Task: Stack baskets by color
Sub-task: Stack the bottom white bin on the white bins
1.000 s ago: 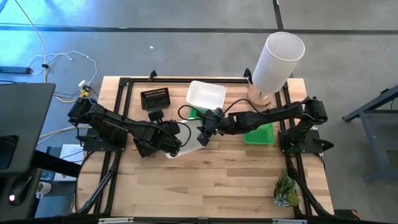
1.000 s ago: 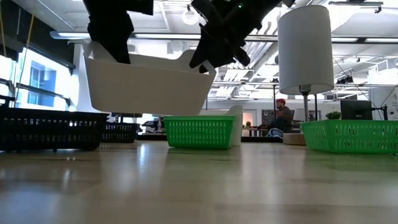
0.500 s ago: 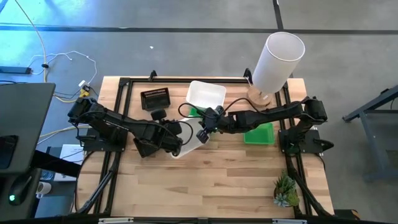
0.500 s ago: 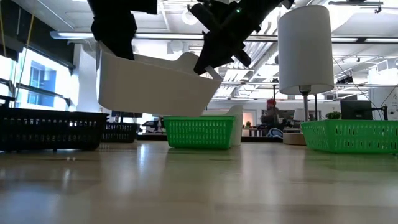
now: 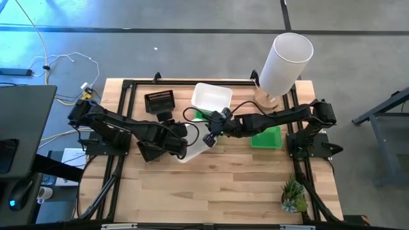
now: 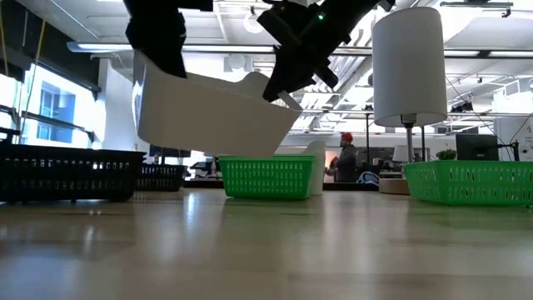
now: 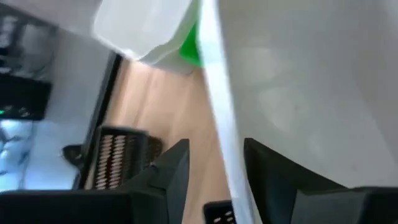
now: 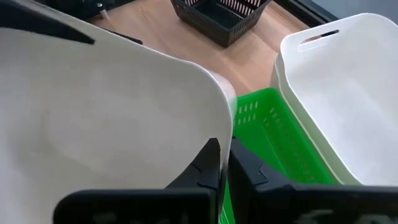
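The right gripper [image 8: 224, 163] is clamped on the rim of a white basket [image 6: 212, 112], holding it in the air above the middle of the tabletop [image 5: 236, 185], tilted. The left gripper [image 7: 214, 168] straddles the opposite rim of that basket with its fingers apart, so the weight seems to hang from the right arm alone. Just beyond, toward the back edge, a second white basket [image 5: 211, 98] sits partly over a green basket [image 8: 273, 140], and whether it is nested in it or only resting beside it is hard to tell. A black basket [image 5: 160, 100] stands near the back left corner, another green basket [image 5: 267, 137] lies by the right edge under the right arm, and the low view shows a further black basket [image 6: 67, 172] on the left. No finished stack of any color is visible, so most of the sorting looks left to do.
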